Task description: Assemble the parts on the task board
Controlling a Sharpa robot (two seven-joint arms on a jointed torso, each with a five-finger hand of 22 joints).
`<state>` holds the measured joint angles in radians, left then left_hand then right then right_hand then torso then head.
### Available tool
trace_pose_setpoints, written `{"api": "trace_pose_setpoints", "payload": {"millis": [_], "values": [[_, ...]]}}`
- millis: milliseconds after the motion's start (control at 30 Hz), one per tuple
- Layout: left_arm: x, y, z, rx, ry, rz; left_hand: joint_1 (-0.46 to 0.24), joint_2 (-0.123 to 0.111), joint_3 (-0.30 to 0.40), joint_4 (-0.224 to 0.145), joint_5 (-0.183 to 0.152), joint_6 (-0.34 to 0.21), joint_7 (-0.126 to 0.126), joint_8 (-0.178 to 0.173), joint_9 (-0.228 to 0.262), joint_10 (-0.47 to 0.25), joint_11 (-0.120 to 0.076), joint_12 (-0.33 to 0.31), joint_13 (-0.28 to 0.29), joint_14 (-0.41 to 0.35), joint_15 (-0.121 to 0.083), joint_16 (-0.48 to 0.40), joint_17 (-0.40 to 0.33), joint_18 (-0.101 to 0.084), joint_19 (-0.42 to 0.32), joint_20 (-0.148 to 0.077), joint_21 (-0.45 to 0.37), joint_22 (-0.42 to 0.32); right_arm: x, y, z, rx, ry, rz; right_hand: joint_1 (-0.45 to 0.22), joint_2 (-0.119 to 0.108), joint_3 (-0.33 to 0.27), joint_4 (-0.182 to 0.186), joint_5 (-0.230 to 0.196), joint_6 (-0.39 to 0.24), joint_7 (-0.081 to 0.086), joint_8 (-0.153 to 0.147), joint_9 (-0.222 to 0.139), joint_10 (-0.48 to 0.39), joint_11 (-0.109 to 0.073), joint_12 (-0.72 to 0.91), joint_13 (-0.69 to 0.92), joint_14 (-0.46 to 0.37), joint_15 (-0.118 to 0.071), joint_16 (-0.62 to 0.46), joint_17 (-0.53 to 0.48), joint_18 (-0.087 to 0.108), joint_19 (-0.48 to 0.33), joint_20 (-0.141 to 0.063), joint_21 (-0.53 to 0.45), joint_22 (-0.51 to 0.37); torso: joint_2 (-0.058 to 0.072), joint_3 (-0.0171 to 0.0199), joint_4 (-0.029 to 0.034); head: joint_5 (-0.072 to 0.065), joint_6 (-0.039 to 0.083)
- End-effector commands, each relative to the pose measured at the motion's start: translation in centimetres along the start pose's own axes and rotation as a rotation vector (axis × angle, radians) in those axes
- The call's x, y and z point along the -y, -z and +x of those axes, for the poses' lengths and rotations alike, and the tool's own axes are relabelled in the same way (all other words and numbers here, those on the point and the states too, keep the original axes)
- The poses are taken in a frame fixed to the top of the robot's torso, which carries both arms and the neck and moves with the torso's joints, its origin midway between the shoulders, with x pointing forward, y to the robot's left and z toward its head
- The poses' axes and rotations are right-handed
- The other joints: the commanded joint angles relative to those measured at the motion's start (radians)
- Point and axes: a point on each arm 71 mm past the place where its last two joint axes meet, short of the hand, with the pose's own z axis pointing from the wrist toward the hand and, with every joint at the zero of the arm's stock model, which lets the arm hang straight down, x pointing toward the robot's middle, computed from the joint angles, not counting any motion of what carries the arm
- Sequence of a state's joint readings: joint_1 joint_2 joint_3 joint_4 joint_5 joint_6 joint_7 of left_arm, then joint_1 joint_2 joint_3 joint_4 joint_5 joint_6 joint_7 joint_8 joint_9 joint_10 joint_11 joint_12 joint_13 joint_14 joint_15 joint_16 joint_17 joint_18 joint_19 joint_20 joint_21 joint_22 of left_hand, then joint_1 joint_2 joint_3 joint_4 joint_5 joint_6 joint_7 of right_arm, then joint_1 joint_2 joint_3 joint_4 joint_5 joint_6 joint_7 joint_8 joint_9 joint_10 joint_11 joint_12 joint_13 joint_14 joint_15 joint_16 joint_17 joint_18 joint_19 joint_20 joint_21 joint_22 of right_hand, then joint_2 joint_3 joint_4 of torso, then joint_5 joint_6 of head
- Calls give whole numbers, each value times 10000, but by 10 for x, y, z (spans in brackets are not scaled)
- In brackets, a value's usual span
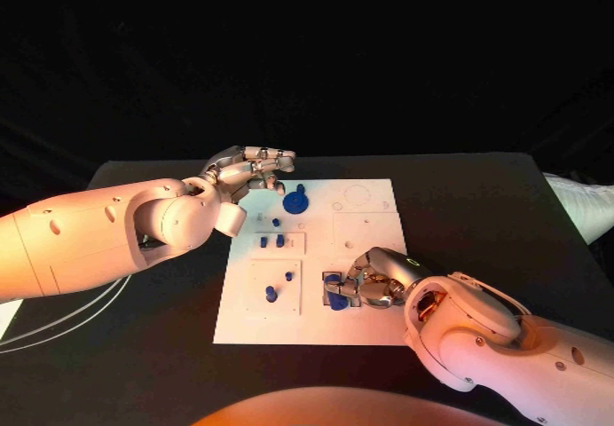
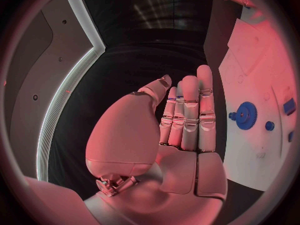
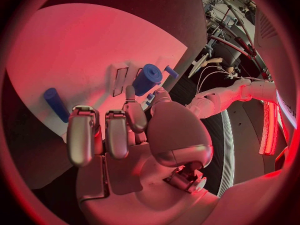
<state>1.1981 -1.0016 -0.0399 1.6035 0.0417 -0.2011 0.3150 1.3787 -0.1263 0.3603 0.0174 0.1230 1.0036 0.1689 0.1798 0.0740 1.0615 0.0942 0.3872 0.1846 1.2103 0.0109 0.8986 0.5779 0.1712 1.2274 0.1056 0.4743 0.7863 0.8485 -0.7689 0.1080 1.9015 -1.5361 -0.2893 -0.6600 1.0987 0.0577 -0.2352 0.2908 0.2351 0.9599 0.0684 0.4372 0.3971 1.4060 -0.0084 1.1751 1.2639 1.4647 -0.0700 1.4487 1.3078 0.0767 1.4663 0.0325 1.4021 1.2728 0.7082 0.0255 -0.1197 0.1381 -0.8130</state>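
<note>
The right hand (image 1: 367, 282) hovers above the near part of the task board (image 1: 371, 330), its fingers curled down around a blue part (image 1: 335, 296) at the board's near middle. In the right wrist view the hand (image 3: 125, 135) has its fingers (image 3: 81, 135) bent forward side by side, with a blue cylinder (image 3: 146, 79) just past the fingertips; whether the hand actually grips it or only touches it I cannot tell. A slim blue peg (image 3: 55, 104) stands on the board well to one side of those fingers.

The left hand (image 1: 246, 170) hovers above the board's far left corner and holds nothing. In the left wrist view the hand (image 2: 169, 135) is flat, fingers (image 2: 190, 110) straight and pressed together, with the thumb lying close alongside. A blue gear (image 1: 295, 201) lies on the board just beside it, toward the board's middle.

Small blue pegs (image 1: 271, 240) stand in the board's left half, and another blue piece (image 1: 271, 293) sits in a recess nearer the robot.

The board lies on a black table (image 1: 486, 204). White cables (image 1: 64, 315) curve off the table's left edge.
</note>
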Motion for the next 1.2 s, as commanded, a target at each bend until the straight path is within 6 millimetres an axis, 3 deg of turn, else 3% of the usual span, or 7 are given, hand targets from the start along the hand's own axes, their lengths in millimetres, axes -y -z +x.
{"api": "trace_pose_setpoints", "payload": {"millis": [33,167,400,500,600,733,1200], "values": [[1,0,2,-205,23,71,-12,83,-31,3,30,-92,11,59,-2,-94,-3,31,11,-74,6,58,-12,98,-13,39,-60,-11,1,-2,-1,127,295,65,-276,-12,-226,-3,-835,-127,23,7,58,-78,20,-144,-64,694,-59,10,706,-154,-3,-48,-7,-35,-1,-3,2,16,-7],[1,0,2,-202,21,69,-12,83,-31,3,30,-92,11,59,-2,-94,-3,31,11,-74,6,58,-12,98,-13,39,-60,-11,1,-3,-1,149,366,76,-512,-99,-429,15,-1332,-187,43,4,129,-142,40,-317,-137,693,-40,0,706,-147,-22,-28,-32,-67,5,8,-7,41,-25],[1,0,2,-205,23,63,-12,83,-31,3,30,-92,11,59,-2,-94,-3,31,11,-74,6,58,-12,98,-13,39,-60,-11,-1,-1,-3,333,380,-56,-500,-70,-427,1,-1320,-187,43,13,156,-143,40,-342,-139,694,-38,-1,708,-146,-23,-24,-35,-68,-3,22,-30,85,-52],[1,1,2,-209,24,59,-12,83,-31,3,30,-92,11,59,-2,-94,-3,31,11,-74,6,58,-12,98,-13,39,-60,-11,-1,1,-4,424,378,-211,-145,-2,-347,-96,-1071,-159,26,45,216,-125,30,-350,-113,697,-46,-1,717,-148,-16,-27,-26,-47,4,26,-27,81,-61],[1,1,2,-199,22,55,-12,83,-31,3,30,-92,11,59,-2,-94,-3,31,11,-74,6,58,-12,98,-13,39,-60,-11,-2,3,-5,480,493,-352,843,18,-121,-529,-899,-110,2,99,310,-95,3,-357,-69,699,-70,-4,725,-150,-10,-45,-22,-30,0,30,-35,90,-76],[1,1,2,-203,23,51,-12,83,-31,3,30,-92,11,59,-2,-94,-3,31,11,-74,6,58,-12,98,-13,39,-60,-11,-3,4,-5,418,706,-469,1754,-89,101,-1104,-1171,-76,-8,149,395,-88,-12,-389,-48,704,-84,4,748,-155,-5,-61,-15,-7,2,20,-17,82,-91],[1,1,2,-214,26,41,-12,83,-31,3,30,-92,11,59,-2,-94,-3,31,11,-74,6,58,-12,98,-13,39,-60,-11,-4,-3,-1,393,1046,-406,1979,-65,206,-1283,-1503,-14,-14,194,463,-50,-19,-367,3,715,-83,37,809,-167,15,-63,13,51,8,23,-5,64,-154]]}}
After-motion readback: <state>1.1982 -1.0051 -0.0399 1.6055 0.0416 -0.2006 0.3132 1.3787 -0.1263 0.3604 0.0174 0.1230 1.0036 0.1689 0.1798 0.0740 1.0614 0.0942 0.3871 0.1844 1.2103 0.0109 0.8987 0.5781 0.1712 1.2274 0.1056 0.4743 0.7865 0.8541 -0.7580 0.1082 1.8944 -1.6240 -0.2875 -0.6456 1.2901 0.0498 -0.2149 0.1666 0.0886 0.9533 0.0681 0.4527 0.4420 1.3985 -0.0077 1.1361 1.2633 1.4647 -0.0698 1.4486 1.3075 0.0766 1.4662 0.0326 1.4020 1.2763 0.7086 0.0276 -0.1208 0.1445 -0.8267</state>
